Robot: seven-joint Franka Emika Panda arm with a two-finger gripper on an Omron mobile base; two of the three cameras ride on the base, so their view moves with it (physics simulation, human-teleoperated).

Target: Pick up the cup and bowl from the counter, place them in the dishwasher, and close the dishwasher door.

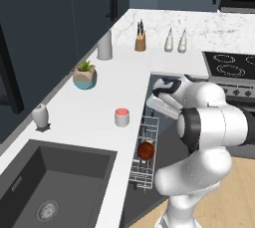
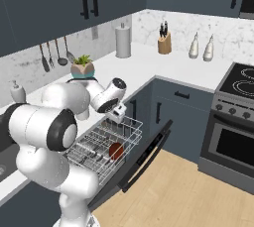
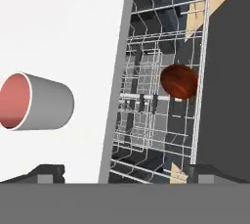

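Pincer [image 3: 118, 174] spread wide and empty above the rack [image 3: 161, 105], bowl [image 3: 178, 81] inside, cup [image 3: 36, 101] on counter [image 3: 73, 32].

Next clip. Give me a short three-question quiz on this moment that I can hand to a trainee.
1. True or false: the bowl lies in the pulled-out rack of the dishwasher.
2. Where does the cup stand? A) in the sink B) on the counter C) on the stove
3. Fill in: the dishwasher door is ____.

Key: 1 true. 2 B. 3 open; the gripper holds nothing, with its fingertips wide apart.
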